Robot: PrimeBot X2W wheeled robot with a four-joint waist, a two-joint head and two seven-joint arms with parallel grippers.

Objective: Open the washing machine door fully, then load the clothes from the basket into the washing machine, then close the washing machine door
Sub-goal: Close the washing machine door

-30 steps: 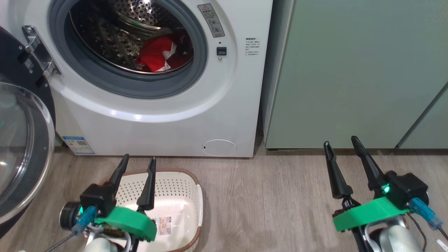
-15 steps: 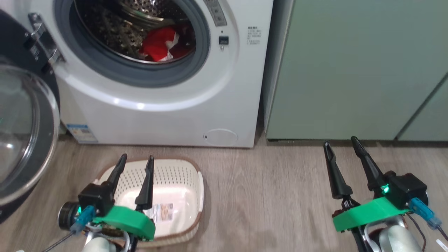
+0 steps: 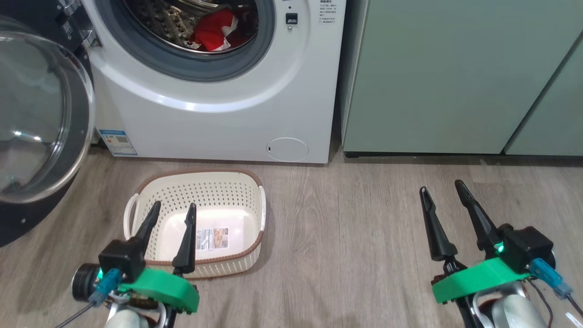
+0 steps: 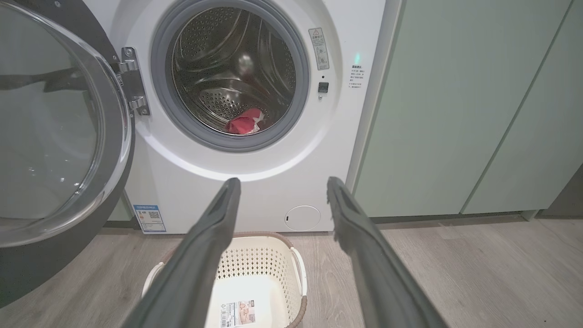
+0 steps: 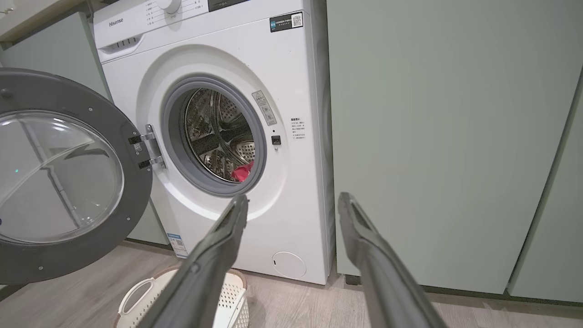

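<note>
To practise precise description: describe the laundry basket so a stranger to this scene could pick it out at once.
Find the white washing machine with its round door swung open. On the wooden floor before it sits the basket. Unlike the machine and green cabinets, it is low, cream, perforated and brown-rimmed, with a label inside.
</note>
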